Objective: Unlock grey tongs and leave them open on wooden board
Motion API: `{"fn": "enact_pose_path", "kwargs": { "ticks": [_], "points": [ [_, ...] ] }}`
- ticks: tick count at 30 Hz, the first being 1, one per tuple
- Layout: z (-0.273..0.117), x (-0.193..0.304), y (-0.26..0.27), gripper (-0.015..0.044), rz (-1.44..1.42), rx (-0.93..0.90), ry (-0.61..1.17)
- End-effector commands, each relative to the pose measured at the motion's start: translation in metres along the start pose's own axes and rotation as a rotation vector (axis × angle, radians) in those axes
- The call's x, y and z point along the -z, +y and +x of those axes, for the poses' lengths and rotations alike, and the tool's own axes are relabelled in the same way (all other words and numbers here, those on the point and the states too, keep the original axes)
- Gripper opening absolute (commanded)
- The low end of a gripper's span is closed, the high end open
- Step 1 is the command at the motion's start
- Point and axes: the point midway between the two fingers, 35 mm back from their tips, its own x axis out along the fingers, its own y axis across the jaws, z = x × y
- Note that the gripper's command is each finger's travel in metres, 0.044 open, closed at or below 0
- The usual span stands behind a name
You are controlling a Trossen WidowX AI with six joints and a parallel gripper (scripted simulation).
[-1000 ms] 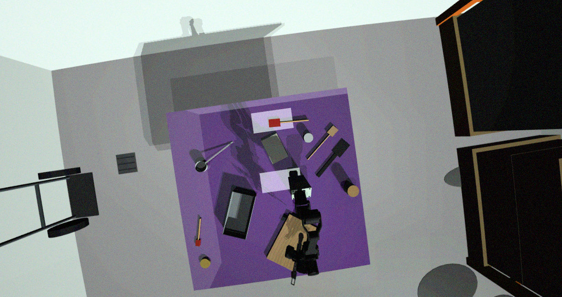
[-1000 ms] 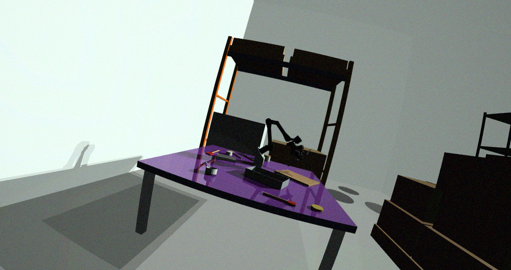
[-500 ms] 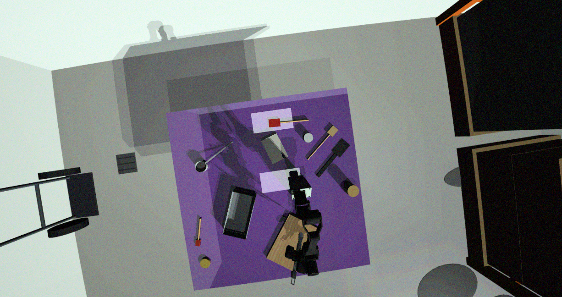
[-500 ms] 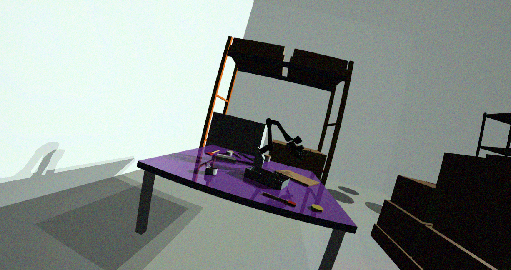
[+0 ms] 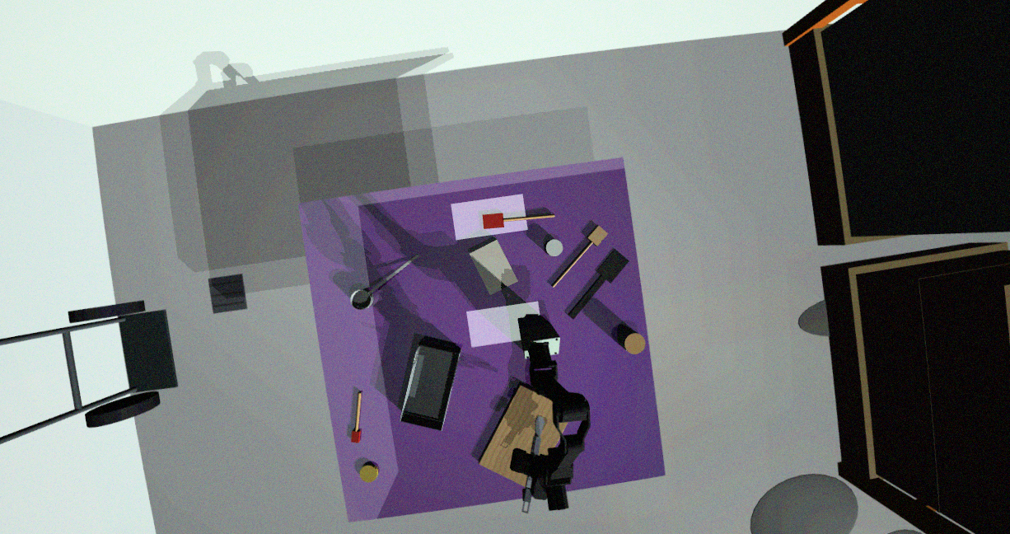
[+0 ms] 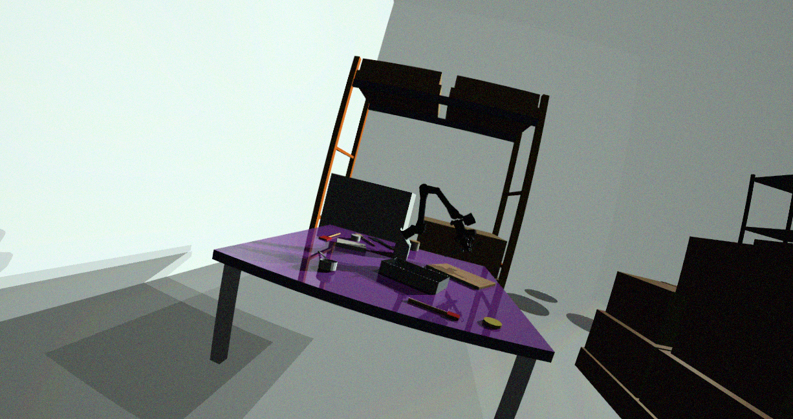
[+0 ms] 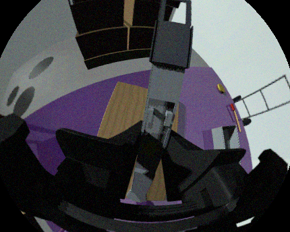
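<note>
Both pincer (image 7: 152, 152) fingers narrowly clamped on grey tongs (image 7: 166, 79)

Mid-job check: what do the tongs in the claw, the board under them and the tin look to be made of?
Tongs: flat matte grey with a darker end, probably metal; the claw is shut on them. Board: tan with darker grain streaks, looks like bare wood. Tin: near-black walls, dull grey floor, likely dark coated metal, though plastic can't be ruled out.
</note>
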Motion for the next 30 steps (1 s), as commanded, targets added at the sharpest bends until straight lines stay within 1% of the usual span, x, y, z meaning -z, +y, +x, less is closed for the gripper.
{"fn": "enact_pose_path", "kwargs": {
  "ticks": [1, 15, 30],
  "points": [
    [0.006, -0.002, 0.002, -0.015, -0.028, -0.003, 0.079],
    [0.019, 0.002, 0.001, -0.015, -0.044, -0.015, 0.32],
    [0.024, 0.004, -0.002, -0.015, 0.016, -0.038, 0.571]
  ]
}}
